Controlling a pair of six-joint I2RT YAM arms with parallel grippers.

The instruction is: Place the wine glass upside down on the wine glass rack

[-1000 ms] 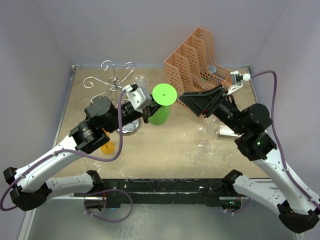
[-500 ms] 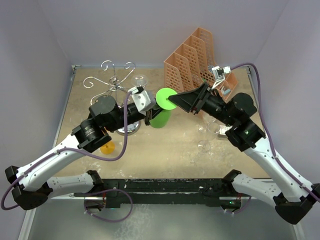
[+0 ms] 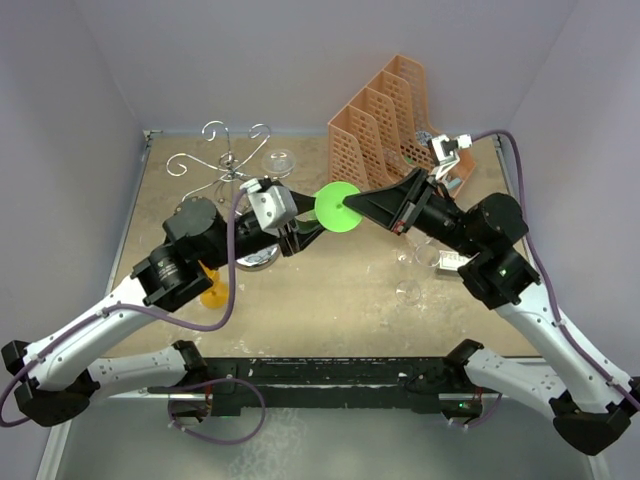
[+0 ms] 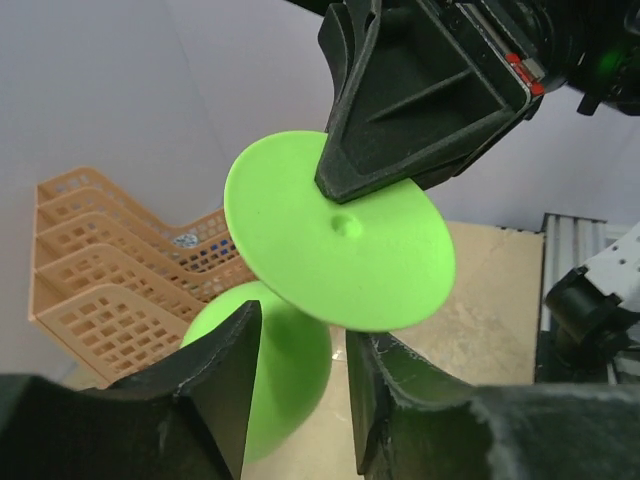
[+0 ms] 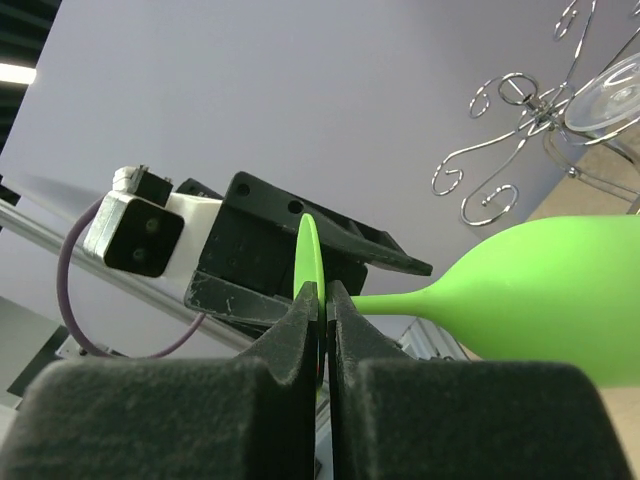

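Right gripper [image 5: 322, 298] of mine pinches the glass [image 5: 560, 290] by its foot, midway between the table's [image 3: 330, 310] side edges. My left gripper [image 4: 303, 328] gapes beside the bowl.

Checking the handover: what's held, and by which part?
The green wine glass: the right gripper pinches its foot's rim. The left gripper flanks the glass; whether it grips cannot be told.

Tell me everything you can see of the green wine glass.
The green wine glass looks like opaque green plastic: flat round foot with a centre dimple, thin stem, rounded bowl. It is tilted in the air. The right gripper pinches the foot's rim; the left gripper straddles the bowl, contact unclear.
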